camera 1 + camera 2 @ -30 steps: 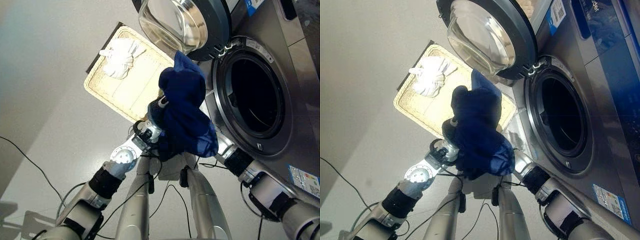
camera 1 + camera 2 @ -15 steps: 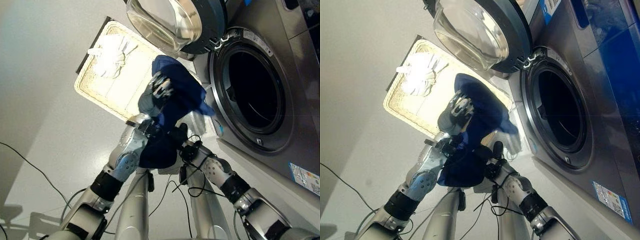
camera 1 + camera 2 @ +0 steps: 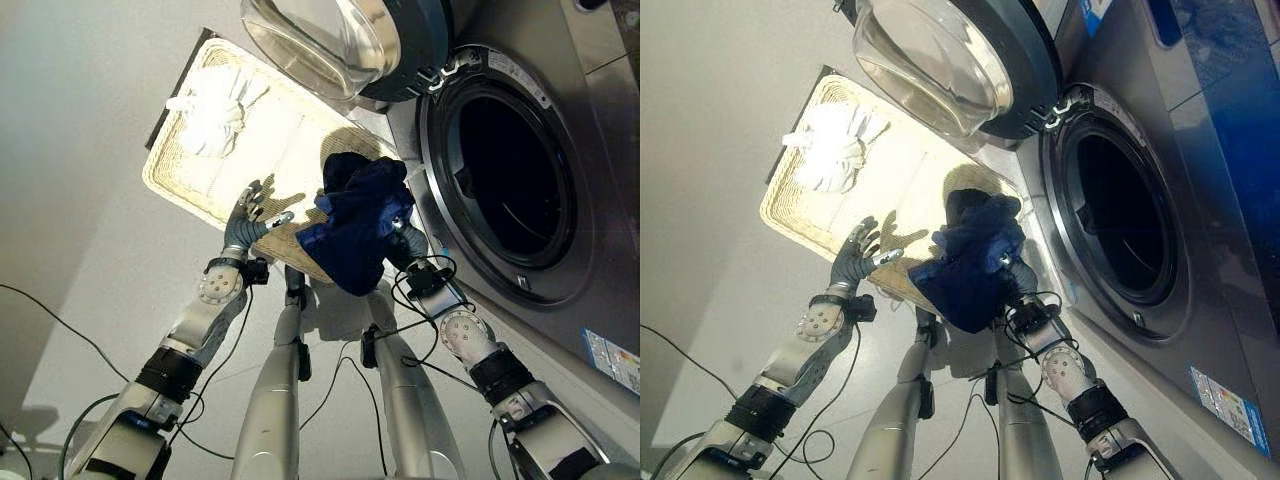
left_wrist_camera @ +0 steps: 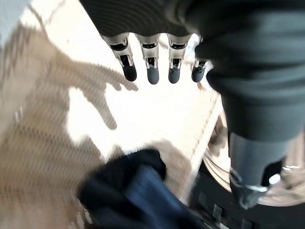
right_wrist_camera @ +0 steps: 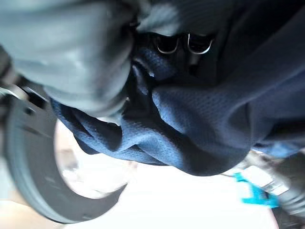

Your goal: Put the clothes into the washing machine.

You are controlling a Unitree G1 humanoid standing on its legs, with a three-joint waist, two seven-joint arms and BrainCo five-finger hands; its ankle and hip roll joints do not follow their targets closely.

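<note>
— Where is the right hand (image 3: pixel 402 238), and what has it got?

— Just beside the washing machine (image 3: pixel 560 130), on the side of the drum opening (image 3: pixel 505 175) nearest the basket; its fingers are curled into the dark blue garment (image 3: pixel 358 225), which bunches over the hand and hangs below it (the right wrist view shows blue mesh cloth (image 5: pixel 205 119) packed tight against the hand's cover, the fingertips buried in it); the garment is outside the drum, level with the rim of the opening.

— And the left hand (image 3: pixel 243 221)?

— Farther from the washing machine than the right one, over the near edge of the wicker basket (image 3: pixel 190 180); fingers spread and straight, thumb out to the side, nothing in it; its own wrist view shows the dark-tipped fingers (image 4: pixel 152 71) in a row above the pale woven bottom of the basket, with the blue garment below them.

— What else is around the washing machine?

— Its round glass door (image 3: pixel 330 40) stands swung open, above the basket; the basket lies on the grey floor (image 3: pixel 70 120) right against the machine's front; a white garment (image 3: pixel 212 108) lies crumpled in the basket's far corner, well apart from both hands.
</note>
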